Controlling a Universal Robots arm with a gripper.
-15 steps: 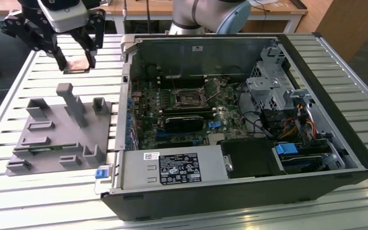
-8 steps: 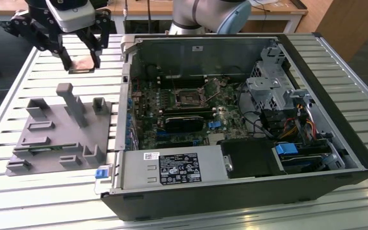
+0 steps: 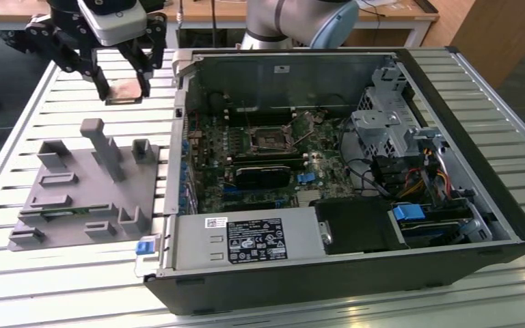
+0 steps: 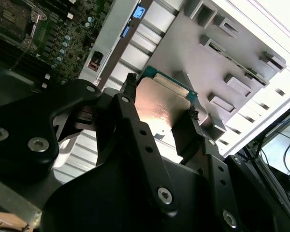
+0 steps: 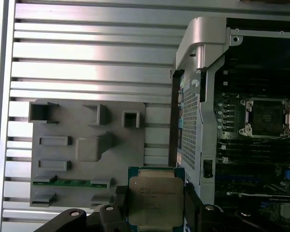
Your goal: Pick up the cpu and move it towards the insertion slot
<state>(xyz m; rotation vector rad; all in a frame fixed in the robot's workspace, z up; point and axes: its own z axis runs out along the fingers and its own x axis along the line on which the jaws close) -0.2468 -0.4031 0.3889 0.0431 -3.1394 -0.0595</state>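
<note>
The cpu (image 3: 126, 88) is a flat square chip with a silvery top, and it hangs in the air between the black fingers of my gripper (image 3: 124, 89), which is shut on it. This is above the slatted table, at the exterior view's upper left, beyond the grey fixture and left of the open computer case. Both wrist views show the cpu (image 4: 162, 108) (image 5: 154, 200) clamped by its two opposite edges. The insertion slot (image 3: 267, 139) (image 5: 267, 117), a black square socket framed in silvery metal, lies on the motherboard inside the case, well apart from the chip.
A grey plastic fixture (image 3: 89, 184) with posts and recesses sits on the table and holds a green memory stick (image 5: 67, 182). The case's raised metal wall (image 3: 178, 123) stands between the gripper and the motherboard. A black card (image 3: 262, 175) lies just in front of the socket.
</note>
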